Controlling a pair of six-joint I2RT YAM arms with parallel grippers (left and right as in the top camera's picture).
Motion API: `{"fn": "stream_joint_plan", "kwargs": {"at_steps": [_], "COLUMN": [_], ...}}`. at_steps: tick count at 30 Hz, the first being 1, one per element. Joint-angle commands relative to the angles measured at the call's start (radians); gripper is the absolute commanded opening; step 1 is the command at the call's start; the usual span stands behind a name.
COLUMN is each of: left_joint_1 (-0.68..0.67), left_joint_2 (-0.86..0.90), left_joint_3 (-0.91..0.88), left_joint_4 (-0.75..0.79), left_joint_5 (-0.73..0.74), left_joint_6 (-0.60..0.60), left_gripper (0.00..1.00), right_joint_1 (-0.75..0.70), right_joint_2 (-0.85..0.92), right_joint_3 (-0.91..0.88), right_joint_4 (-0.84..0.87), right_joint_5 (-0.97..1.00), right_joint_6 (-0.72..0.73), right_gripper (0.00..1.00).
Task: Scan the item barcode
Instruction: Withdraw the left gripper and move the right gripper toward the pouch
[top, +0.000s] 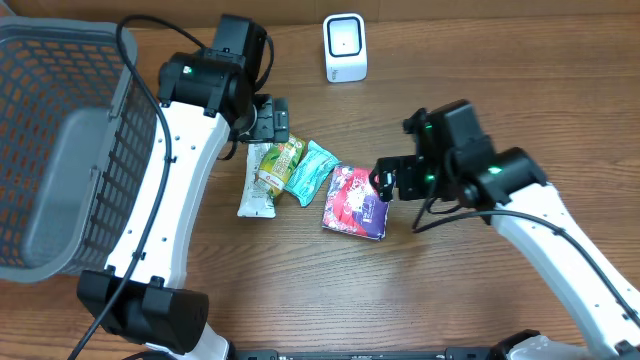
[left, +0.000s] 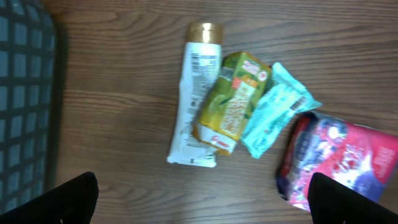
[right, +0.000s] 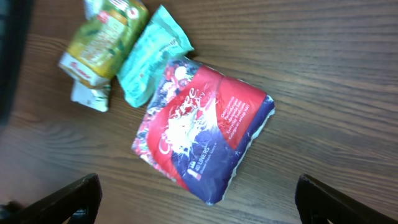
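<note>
Four items lie in a row mid-table: a white tube with a gold cap (top: 257, 180) (left: 194, 102), a yellow-green pouch (top: 280, 163) (left: 233, 102) (right: 102, 40), a teal packet (top: 312, 172) (left: 277, 109) (right: 149, 56) and a red and blue packet (top: 355, 200) (left: 342, 158) (right: 202, 130). A barcode shows on the white tube. A white scanner (top: 345, 47) stands at the back. My left gripper (top: 272, 120) (left: 202, 202) hovers open just behind the items. At the right edge of the red and blue packet hangs my right gripper (top: 385, 183) (right: 198, 199), open and holding nothing.
A grey mesh basket (top: 60, 150) (left: 25, 106) fills the left side of the table. Bare wood lies in front of the items and to the right of the scanner.
</note>
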Motion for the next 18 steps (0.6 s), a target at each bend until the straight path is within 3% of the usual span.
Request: {"fn": "stream_joint_plan", "kwargs": {"at_steps": [1,7,12,18], "left_joint_1": [0.021,0.136,0.28,0.395], "left_joint_2": [-0.037,-0.076,-0.089,-0.089], "left_joint_3": [-0.047,-0.179,-0.212,-0.212], "left_joint_4": [0.008,0.127,0.182,0.228], "left_joint_5": [-0.027,0.091,0.204,0.248], "left_joint_6": [0.087,0.181,0.412,0.444], "left_gripper": [1.0,1.0,1.0,1.0], "right_joint_1": [0.027,0.027,0.027,0.027], "right_joint_2": [0.029,0.03,0.03,0.031], "right_joint_3": [0.023,0.023,0.023,0.023], "right_joint_4": [0.029,0.067,0.093,0.111], "right_joint_5": [0.053,-0.011,-0.011,-0.01], "right_joint_6": [0.041,0.041,0.041,0.041], "right_gripper": [1.0,1.0,1.0,1.0]}}
